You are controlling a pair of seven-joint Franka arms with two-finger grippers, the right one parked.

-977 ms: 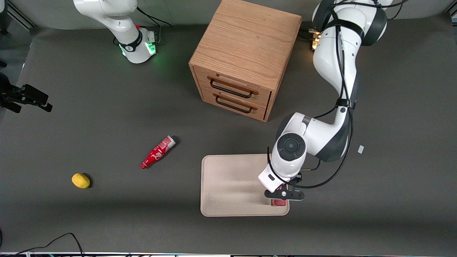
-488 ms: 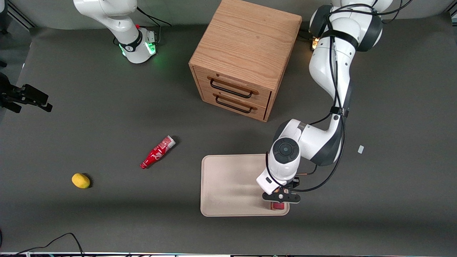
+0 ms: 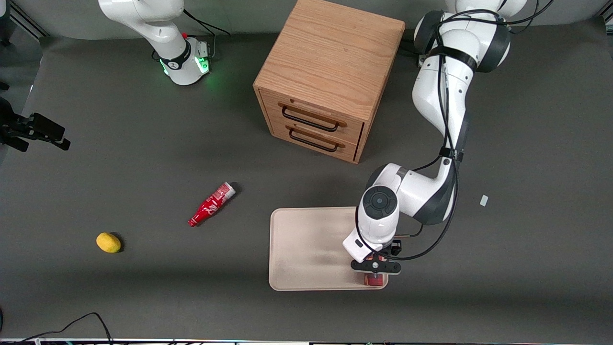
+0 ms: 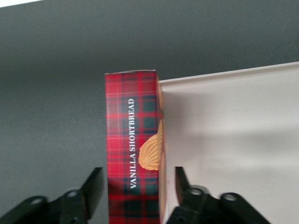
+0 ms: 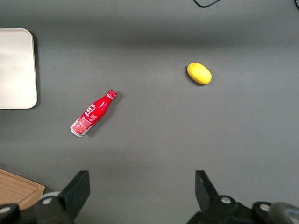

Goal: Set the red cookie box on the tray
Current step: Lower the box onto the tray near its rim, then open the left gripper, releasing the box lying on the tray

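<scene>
Descent over the last second has brought the claw [image 3: 376, 267], both fingers spread clear of the red cookie box [image 4: 133, 149], low over the tray [image 3: 306, 249] corner nearest the front camera, suggesting the box stands released there

The red cookie box [image 4: 133, 149] looked like printed cardboard with a slight sheen, and the tray [image 3: 306, 249] was smooth, matt cream plastic. The end effector [image 4: 138, 198] was matt black above the matt grey desk [image 3: 143, 143]; the cabinet [image 3: 330, 62] was grained wood.
</scene>
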